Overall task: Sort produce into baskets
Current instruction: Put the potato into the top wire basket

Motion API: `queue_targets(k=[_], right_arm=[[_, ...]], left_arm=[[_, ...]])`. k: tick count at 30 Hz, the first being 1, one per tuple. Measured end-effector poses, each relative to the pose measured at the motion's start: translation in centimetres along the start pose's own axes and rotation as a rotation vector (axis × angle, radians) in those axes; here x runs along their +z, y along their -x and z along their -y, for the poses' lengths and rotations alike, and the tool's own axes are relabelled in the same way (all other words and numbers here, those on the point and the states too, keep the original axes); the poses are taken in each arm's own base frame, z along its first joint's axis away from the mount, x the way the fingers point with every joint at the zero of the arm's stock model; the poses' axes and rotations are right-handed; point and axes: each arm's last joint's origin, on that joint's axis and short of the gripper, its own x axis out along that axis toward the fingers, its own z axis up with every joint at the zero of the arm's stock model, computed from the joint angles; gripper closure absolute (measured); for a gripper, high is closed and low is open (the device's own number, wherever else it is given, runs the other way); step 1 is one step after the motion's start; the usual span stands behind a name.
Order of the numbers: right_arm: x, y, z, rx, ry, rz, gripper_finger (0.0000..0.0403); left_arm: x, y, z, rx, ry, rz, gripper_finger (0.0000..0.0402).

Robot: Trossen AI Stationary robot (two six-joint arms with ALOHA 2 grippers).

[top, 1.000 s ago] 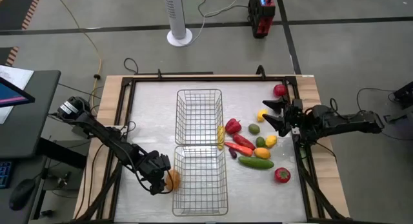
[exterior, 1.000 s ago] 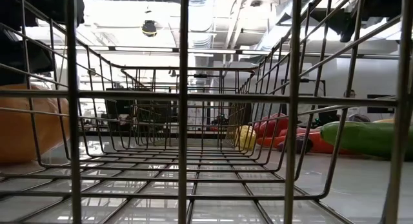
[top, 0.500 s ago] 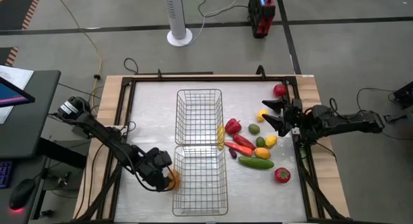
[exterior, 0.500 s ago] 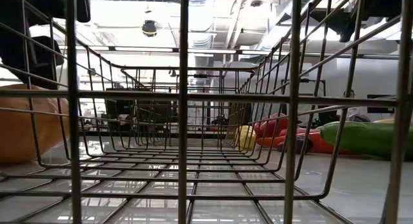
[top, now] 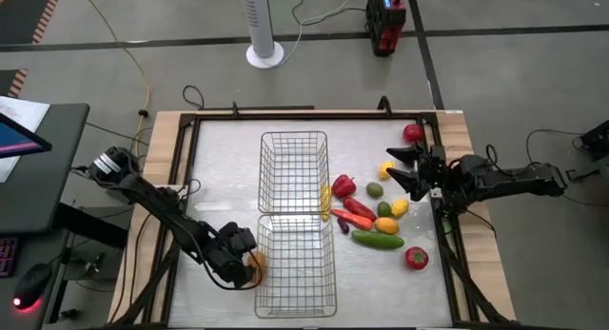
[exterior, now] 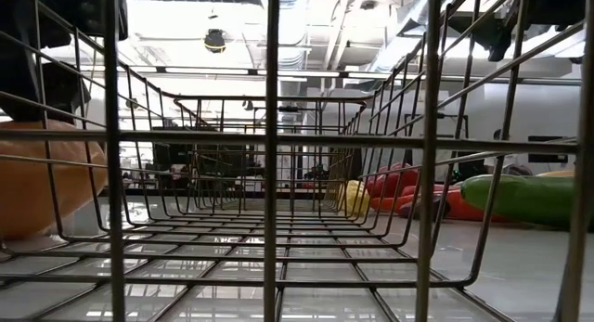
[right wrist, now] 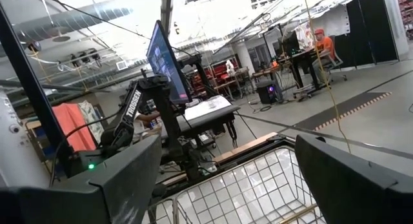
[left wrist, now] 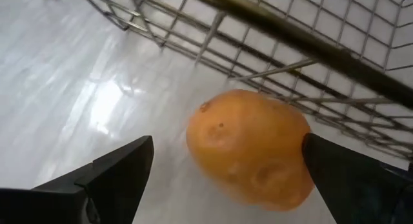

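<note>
My left gripper (top: 249, 264) has hardly moved, jaws apart around the orange (left wrist: 250, 147) beside the near basket (top: 296, 301); my right gripper (top: 402, 168) waits, jaws apart.

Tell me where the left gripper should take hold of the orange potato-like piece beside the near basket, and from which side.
Grip the orange potato-like piece across its rounded middle, coming from above. It lies on the table against the near basket, whose wire wall blocks that flank. The left gripper is open with a finger on either side, so closing there likely holds it best.
</note>
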Motion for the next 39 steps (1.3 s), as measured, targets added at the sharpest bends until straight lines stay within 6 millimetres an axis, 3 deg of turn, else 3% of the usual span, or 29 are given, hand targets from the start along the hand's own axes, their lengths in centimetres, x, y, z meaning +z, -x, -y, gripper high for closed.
queue_targets(k=[6,12,16,22,28,33,39], right_arm=[[0.0,0.0,0.0,0.0,-0.001,0.0,0.0021],[0.0,0.0,0.0,0.0,-0.001,-0.001,0.0021],[0.0,0.0,0.0,0.0,0.0,-0.002,0.0021],[-0.1,0.0,0.0,-0.001,-0.005,-0.005,0.0021],[-0.1,0.0,0.0,-0.002,-0.006,-0.011,0.0021],[-0.1,0.0,0.0,-0.004,0.0,-0.006,0.0021],[0.2,0.0,0.1,-0.007,0.015,0.017,0.0021]], left_arm=[[-0.3,1.8,-1.3,0.038,-0.016,-0.093,0.0037],[-0.2,6.1,-3.3,0.012,0.096,-0.102,0.0049],[-0.9,7.2,-2.8,-0.072,0.151,-0.118,0.0052],[-1.7,5.8,-2.1,0.005,0.297,-0.119,0.0054],[-2.8,3.3,-1.6,0.108,0.342,-0.25,0.0054],[-3.8,1.1,-1.4,0.19,0.332,-0.387,0.0054],[-4.1,0.0,-1.4,0.236,0.259,-0.364,0.0054]])
